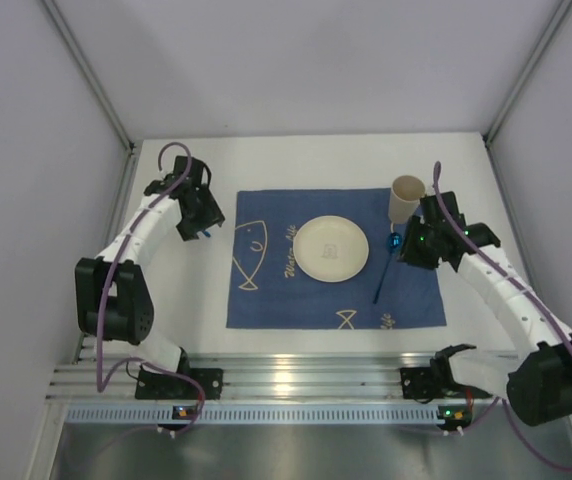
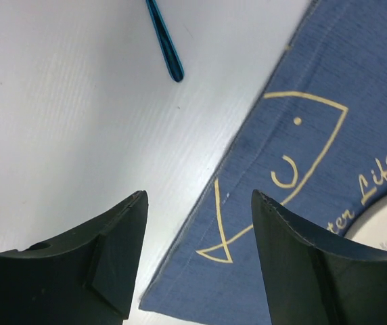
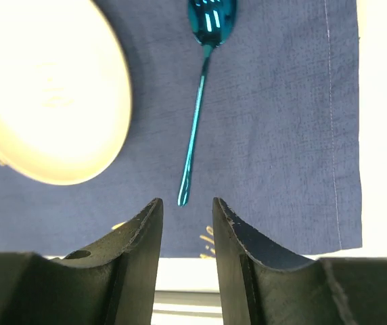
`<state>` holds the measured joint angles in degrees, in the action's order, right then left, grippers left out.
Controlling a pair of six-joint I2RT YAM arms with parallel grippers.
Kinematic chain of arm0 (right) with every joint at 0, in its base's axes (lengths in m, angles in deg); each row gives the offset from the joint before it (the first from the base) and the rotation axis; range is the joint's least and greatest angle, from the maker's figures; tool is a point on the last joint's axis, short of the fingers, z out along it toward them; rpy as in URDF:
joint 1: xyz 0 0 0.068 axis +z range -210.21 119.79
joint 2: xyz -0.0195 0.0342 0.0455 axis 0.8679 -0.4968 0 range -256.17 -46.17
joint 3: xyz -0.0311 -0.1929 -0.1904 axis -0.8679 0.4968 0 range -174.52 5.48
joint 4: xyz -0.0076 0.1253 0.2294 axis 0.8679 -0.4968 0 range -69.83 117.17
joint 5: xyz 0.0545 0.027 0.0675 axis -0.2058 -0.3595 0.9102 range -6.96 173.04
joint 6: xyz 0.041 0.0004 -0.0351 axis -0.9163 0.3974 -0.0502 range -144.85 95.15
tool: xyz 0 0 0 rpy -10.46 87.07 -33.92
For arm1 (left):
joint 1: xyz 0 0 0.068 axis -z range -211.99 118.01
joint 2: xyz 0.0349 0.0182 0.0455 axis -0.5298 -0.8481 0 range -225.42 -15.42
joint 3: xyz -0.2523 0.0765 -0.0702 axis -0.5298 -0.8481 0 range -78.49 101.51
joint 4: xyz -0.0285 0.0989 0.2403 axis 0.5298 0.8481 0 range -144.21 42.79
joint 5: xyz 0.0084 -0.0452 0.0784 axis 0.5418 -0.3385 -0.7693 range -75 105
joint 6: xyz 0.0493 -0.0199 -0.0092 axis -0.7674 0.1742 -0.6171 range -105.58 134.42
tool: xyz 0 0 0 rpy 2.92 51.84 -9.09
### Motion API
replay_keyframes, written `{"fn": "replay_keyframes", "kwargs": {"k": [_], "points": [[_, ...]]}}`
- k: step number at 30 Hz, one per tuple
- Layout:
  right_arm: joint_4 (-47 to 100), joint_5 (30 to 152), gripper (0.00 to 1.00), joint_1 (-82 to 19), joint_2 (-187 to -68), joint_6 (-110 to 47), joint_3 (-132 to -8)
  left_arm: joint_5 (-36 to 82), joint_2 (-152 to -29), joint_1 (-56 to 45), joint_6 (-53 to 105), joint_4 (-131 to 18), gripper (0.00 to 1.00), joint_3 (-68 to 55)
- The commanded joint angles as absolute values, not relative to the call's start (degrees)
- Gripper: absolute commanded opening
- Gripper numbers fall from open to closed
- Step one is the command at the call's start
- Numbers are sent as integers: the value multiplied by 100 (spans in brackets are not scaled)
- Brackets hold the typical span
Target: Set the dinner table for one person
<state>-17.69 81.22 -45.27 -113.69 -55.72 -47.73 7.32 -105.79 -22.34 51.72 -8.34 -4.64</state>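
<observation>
Overhead barely shows teal handle (image 2: 168,47); left end effector (image 2: 199,210) open, right end effector (image 3: 187,213) ajar.

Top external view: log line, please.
left gripper open by left edge of dark blue fish-print cloth mat | right gripper open above handle of shiny blue spoon | round cream plate mid-mat | beige cup at far-right mat corner

My left arm (image 1: 126,255) reaches forward, elbow bent out to left, wrist turned inward toward right. My left gripper (image 2: 200,196) points down, jaws wide apart, nothing held between them. My right arm (image 1: 511,285) reaches forward from base, elbow low at right, forearm angled inward toward left. My right gripper (image 3: 187,202) points down, jaws only narrowly parted, clamping nothing.
</observation>
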Motion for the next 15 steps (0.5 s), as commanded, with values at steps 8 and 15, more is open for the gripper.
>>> {"fn": "replay_keyframes", "kwargs": {"k": [8, 15], "points": [[-2933, 8278, 41, -4553, -10040, -5157, -5095, 578, -11913, -3119, 4475, -1913, 66, 209], [-3154, 8146, 42, -4562, -10171, -5095, -5305, 524, -12783, -3682, 4088, -2265, 66, 720]]}}
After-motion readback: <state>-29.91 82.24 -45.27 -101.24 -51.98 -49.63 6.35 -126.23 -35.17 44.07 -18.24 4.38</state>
